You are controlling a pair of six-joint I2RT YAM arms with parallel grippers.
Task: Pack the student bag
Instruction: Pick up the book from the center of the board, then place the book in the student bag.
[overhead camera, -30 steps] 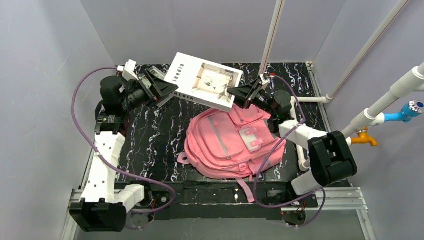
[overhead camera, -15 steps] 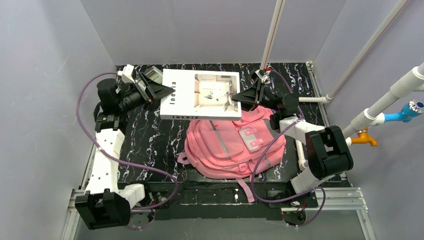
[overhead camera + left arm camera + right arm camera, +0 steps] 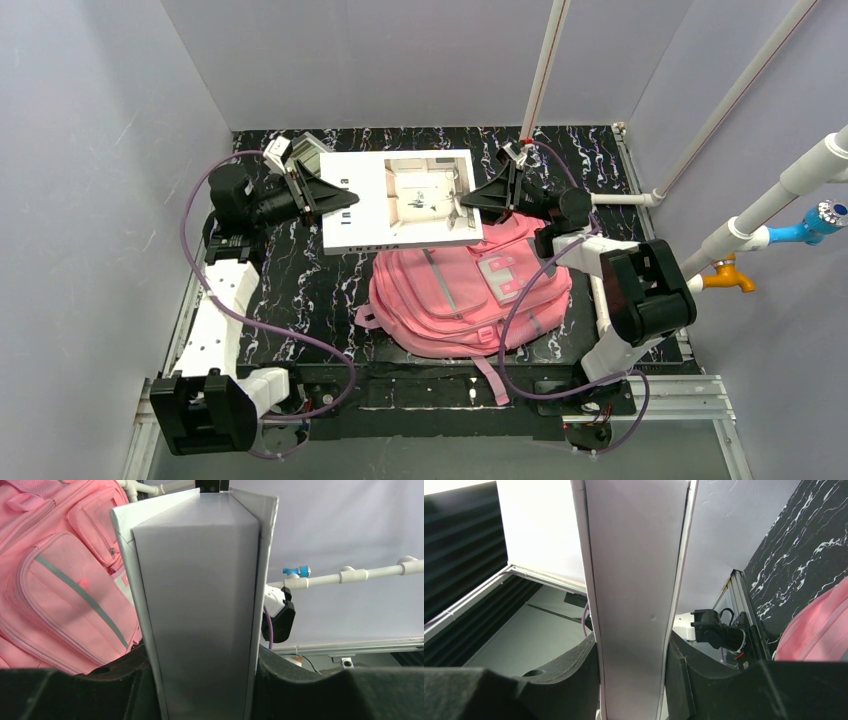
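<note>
The student bag (image 3: 460, 295) is a pink backpack lying flat on the black marbled table (image 3: 300, 285), front side up with its grey stripe showing. A thick white book (image 3: 400, 200) hangs level in the air over the bag's far end. My left gripper (image 3: 325, 192) is shut on the book's left edge, and my right gripper (image 3: 480, 197) is shut on its right edge. In the left wrist view the book's edge (image 3: 200, 605) fills the gap of that gripper (image 3: 202, 680), with the bag (image 3: 65, 580) on the left. The right wrist view shows the book (image 3: 634, 580) clamped in my right gripper (image 3: 631, 680).
White pipes (image 3: 770, 210) with a blue tap (image 3: 815, 222) and an orange tap (image 3: 728, 275) stand at the right. A slanted white pole (image 3: 540, 70) rises behind the right gripper. Grey walls enclose the table on three sides.
The right gripper turned the tilted book level and square to the table. The left gripper, open and apart from it before, moved onto the book's left edge and closed on it.
</note>
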